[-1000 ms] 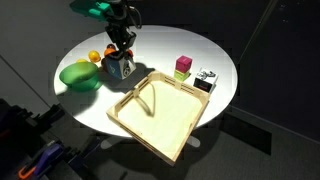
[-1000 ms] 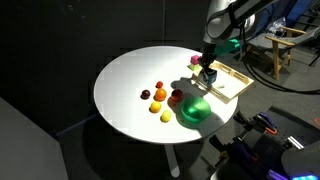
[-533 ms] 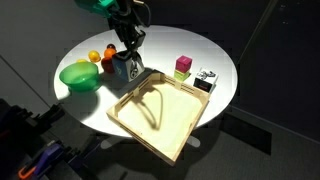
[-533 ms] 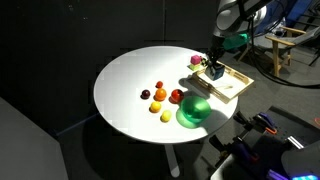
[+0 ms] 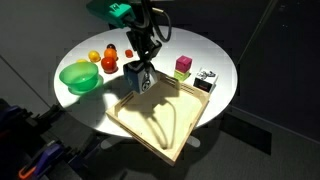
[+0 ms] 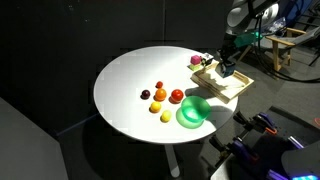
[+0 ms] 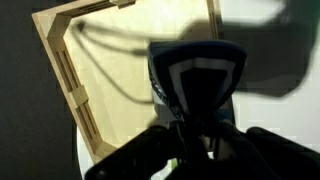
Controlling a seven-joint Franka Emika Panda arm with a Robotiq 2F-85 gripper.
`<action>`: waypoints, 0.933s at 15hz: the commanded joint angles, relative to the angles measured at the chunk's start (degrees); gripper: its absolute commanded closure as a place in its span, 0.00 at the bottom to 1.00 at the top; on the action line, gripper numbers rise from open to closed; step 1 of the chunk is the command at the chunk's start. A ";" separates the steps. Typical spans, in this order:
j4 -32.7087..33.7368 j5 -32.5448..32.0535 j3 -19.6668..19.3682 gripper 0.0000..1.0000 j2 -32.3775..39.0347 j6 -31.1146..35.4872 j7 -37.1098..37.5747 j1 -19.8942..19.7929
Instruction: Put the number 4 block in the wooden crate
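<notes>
Gripper point(image 5: 139, 68) is pinching the block point(image 5: 138, 80): jaws pressed on two opposite sides, cube hanging just below the fingers, nothing else in the grasp. Both exterior views agree, and in an exterior view the block point(image 6: 226, 70) sits right under the wrist. Wrist view puts the block point(image 7: 195, 85) dead centre with pale crate floor behind it and the rim point(image 7: 62, 70) off to the side and along the top, so we read it as inside the crate's outline, toward one corner rather than the middle. In an exterior view it lines up near the crate point(image 5: 125, 127) rim on the bowl point(image 5: 78, 75) side. It looks clear of the floor, and it is still well above it. The relation that matters is that the target's middle still lies off to one side of the gripper, with some sideways offset left that we can see. The cube has no long axis and the crate looks roughly square, so yaw shouldn't matter. There's only one arm, so no choice there. Our call is that transport is nearly done, with some sideways travel, lowering and opening left. The main risk is clipping the rim if we drift toward the bowl. Pink-and-green cube point(image 5: 183, 66) and black-and-white cube point(image 5: 205, 80) sit on the table point(image 5: 200, 45) just beyond the crate's far rim, out of the way.
</notes>
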 commanded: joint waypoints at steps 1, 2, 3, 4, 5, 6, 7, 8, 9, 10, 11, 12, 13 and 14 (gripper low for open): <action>1.09 1.81 -0.66 0.95 1.07 -0.62 -5.28 -2.41; 1.40 2.55 -0.64 0.95 1.59 -0.84 -7.02 -3.17; 1.61 3.11 -0.65 0.95 2.12 -0.70 -8.51 -3.81; 1.80 3.93 -0.55 0.95 2.68 -0.67 -10.36 -4.48; 2.01 4.59 -0.42 0.95 3.33 -0.58 -12.45 -5.11; 2.21 5.19 -0.28 0.95 3.96 -0.46 -14.12 -5.65; 2.32 5.67 -0.09 0.95 4.64 -0.12 -15.98 -6.15; 2.39 5.81 0.04 0.95 5.23 0.16 -17.54 -6.50; 2.35 5.77 0.21 0.95 5.86 0.57 -19.11 -6.76; 2.32 5.67 0.33 0.95 6.39 1.09 -20.29 -6.94; 2.27 5.52 0.49 0.95 7.03 1.71 -21.36 -7.09; 2.27 5.31 0.61 0.95 7.77 2.47 -22.16 -7.15; 2.37 5.15 0.76 0.95 8.65 3.35 -22.60 -7.18; 2.47 4.96 0.95 0.95 9.47 4.28 -23.00 -7.20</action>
